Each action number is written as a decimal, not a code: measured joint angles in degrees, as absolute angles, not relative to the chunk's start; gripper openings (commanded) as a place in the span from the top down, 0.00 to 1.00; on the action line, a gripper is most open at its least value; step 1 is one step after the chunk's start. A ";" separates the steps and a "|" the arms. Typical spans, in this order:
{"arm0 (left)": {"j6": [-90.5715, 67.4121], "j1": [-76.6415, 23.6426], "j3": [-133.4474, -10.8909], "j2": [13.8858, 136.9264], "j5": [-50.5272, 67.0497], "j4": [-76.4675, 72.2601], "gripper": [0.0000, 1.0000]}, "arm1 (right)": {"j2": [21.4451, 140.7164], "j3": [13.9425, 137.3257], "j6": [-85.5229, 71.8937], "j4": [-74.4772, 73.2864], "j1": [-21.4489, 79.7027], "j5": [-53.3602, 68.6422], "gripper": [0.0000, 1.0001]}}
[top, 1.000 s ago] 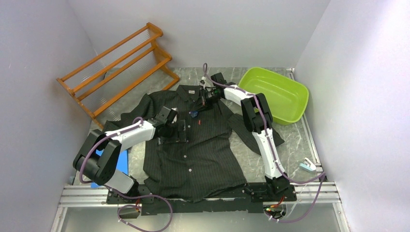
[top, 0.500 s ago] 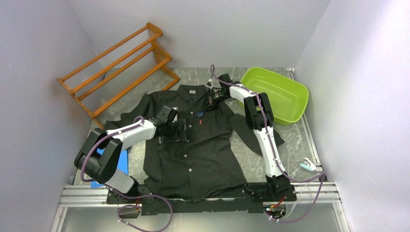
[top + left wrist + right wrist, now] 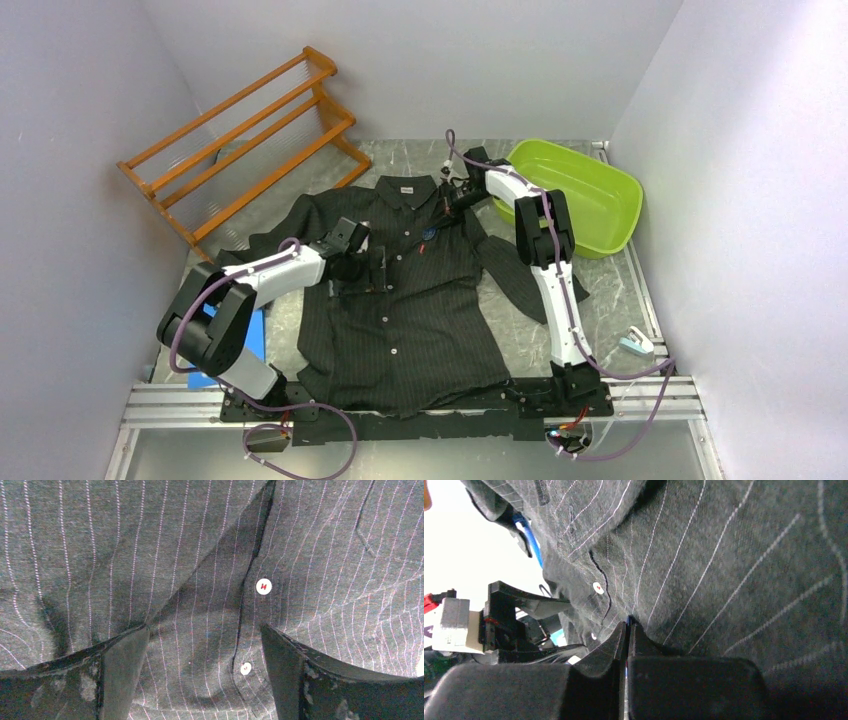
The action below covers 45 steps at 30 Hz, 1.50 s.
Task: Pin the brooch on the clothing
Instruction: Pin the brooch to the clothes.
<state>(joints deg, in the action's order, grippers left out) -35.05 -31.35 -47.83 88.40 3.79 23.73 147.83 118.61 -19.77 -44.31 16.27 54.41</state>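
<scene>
On the grey marbled table the black pinstriped shirt lies spread flat with its front up, collar toward the far wall and hem at the arm bases. From the overhead view I make out a small bluish round piece, the brooch, held at my right gripper's fingertips over the chest just right of the button line and below the collar. It is too small for me to tell whether it is fastened.

My left gripper rests low over the chest left of the placket, jaws spread wide with nothing between them. Through its wrist camera the two dark fingers straddle the placket, with one white button ahead of them and another between them.

My right gripper is at the shirt's shoulder beside the collar. Its wrist view shows the jaws closed tight, tips pressed into the pinstriped cloth. I cannot tell whether any fabric is caught between them.

A wooden rack stands at the far left, a lime green tub at the far right, touching nothing on the shirt.
</scene>
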 measured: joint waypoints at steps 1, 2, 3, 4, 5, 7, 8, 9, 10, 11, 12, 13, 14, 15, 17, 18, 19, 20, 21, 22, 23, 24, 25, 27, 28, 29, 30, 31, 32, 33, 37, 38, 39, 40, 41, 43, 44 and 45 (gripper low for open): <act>-34.94 -31.35 -48.03 88.58 3.64 23.86 0.10 | 147.15 118.24 -19.35 -44.66 16.14 53.19 1.00; -34.87 -31.35 -48.21 88.75 3.53 23.86 0.10 | 146.54 117.99 -18.94 -45.17 16.05 52.18 1.00; -34.72 -31.38 -48.36 88.86 3.40 23.81 0.10 | 146.15 117.89 -18.65 -45.58 16.03 51.31 1.00; -34.68 -31.38 -48.42 88.92 3.31 23.83 0.10 | 145.75 117.89 -18.24 -46.17 16.03 50.33 1.00; -34.65 -31.38 -48.47 88.97 3.22 23.86 0.10 | 145.38 117.89 -17.93 -46.70 16.03 49.45 1.00; -34.54 -31.44 -48.49 88.97 3.11 23.83 0.10 | 144.55 117.67 -17.43 -47.35 16.03 47.88 1.00; -34.52 -31.46 -48.49 88.97 3.09 23.83 0.09 | 144.09 117.56 -17.15 -47.77 16.03 47.13 1.00; -34.50 -31.46 -48.49 88.97 3.07 23.86 0.10 | 143.57 117.54 -16.95 -48.14 16.05 46.37 1.00; -34.50 -31.46 -48.53 88.97 3.07 23.92 0.10 | 143.17 117.54 -16.86 -48.42 16.05 45.58 1.00; -34.50 -31.46 -48.58 88.97 3.07 23.99 0.09 | 142.58 117.54 -16.82 -48.82 16.12 44.66 1.00; -34.50 -31.46 -48.60 88.97 2.96 24.03 0.09 | 142.10 117.54 -16.82 -49.15 16.16 43.88 1.00; -34.50 -31.51 -48.62 88.97 2.81 24.08 0.10 | 141.45 117.54 -16.82 -49.60 16.27 43.05 1.00; -34.50 -31.55 -48.64 88.97 2.70 24.08 0.10 | 140.66 117.54 -16.80 -49.98 16.40 42.00 1.00; -34.48 -31.59 -48.69 88.99 2.55 24.05 0.10 | 139.90 117.54 -16.73 -50.37 16.58 41.17 1.00; -34.48 -31.70 -48.88 89.14 2.13 24.08 0.10 | 138.56 117.54 -16.64 -51.00 16.99 39.44 1.00; -34.46 -31.73 -48.95 89.23 2.00 24.05 0.10 | 137.80 117.54 -16.62 -51.29 17.23 38.63 1.00; -34.46 -31.73 -49.04 89.36 1.87 24.10 0.10 | 136.99 117.56 -16.53 -51.72 17.43 37.32 1.00; -34.41 -31.75 -49.23 89.49 1.76 24.21 0.10 | 136.66 117.56 -16.47 -52.03 17.69 36.77 1.00; -34.26 -31.75 -49.30 89.54 1.67 24.18 0.10 | 136.00 117.58 -16.40 -52.58 17.91 35.59 1.00; -34.11 -31.75 -49.36 89.56 1.58 24.18 0.10 | 135.59 117.67 -16.32 -53.12 18.11 34.57 1.00; -34.04 -31.75 -49.43 89.58 1.43 24.25 0.10 | 135.28 117.82 -16.23 -53.71 18.26 33.71 1.00; -33.89 -31.75 -49.45 89.62 1.34 24.27 0.10 | 135.09 118.15 -16.19 -54.46 18.46 32.60 1.00; -33.69 -31.75 -49.54 89.62 1.10 24.40 0.10 | 134.98 118.56 -16.14 -55.27 18.65 31.44 1.00; -33.36 -31.73 -49.63 89.62 0.38 24.75 0.10 | 134.98 119.61 -16.08 -56.88 19.00 29.26 1.00; -33.08 -31.73 -49.67 89.62 0.01 24.86 0.10 | 134.98 120.29 -16.10 -57.91 19.25 27.88 1.00; -32.67 -31.73 -49.76 89.62 -0.27 25.04 0.10 | 134.98 121.14 -16.10 -59.00 19.57 26.33 1.00; -32.29 -31.73 -49.80 89.62 -0.49 25.15 0.10 | 134.98 122.02 -16.10 -59.99 19.90 24.67 1.00; -32.05 -31.73 -49.82 89.62 -0.69 25.21 0.10 | 134.98 123.00 -16.10 -60.88 20.36 22.79 1.00; -31.77 -31.73 -49.87 89.60 -0.84 25.28 0.10 | 134.96 123.83 -16.10 -61.60 20.84 21.02 1.00; -31.29 -31.70 -49.89 89.54 -0.91 25.28 0.10 | 134.87 124.22 -16.10 -61.91 21.28 19.62 1.00; -29.50 -31.68 -49.89 88.55 -0.73 24.60 0.11 | 133.25 124.03 -16.10 -62.65 23.62 13.15 1.00; -28.91 -31.68 -49.89 87.77 -0.36 23.94 0.12 | 132.55 123.55 -16.16 -62.59 24.18 12.08 1.00; -28.47 -31.66 -49.89 87.02 -0.08 23.27 0.12 | 131.68 122.87 -16.27 -62.50 24.75 11.03 1.00; -27.83 -31.62 -49.89 86.04 0.40 22.02 0.13 | 131.04 122.37 -16.38 -62.50 25.21 10.28 1.00; -27.18 -31.57 -49.87 84.95 1.02 20.16 0.13 | 130.23 121.95 -16.49 -62.48 25.74 9.39 1.00; -25.85 -31.55 -49.84 83.07 2.50 16.23 0.14 | 129.19 121.69 -16.75 -62.46 26.70 7.40 1.00; -24.93 -31.53 -49.67 82.19 3.70 13.23 0.15 | 128.64 121.60 -17.08 -62.33 27.14 6.39 1.00; -24.29 -31.53 -49.45 81.62 4.80 10.63 0.15 | 128.16 121.38 -17.54 -62.11 27.53 5.39 1.00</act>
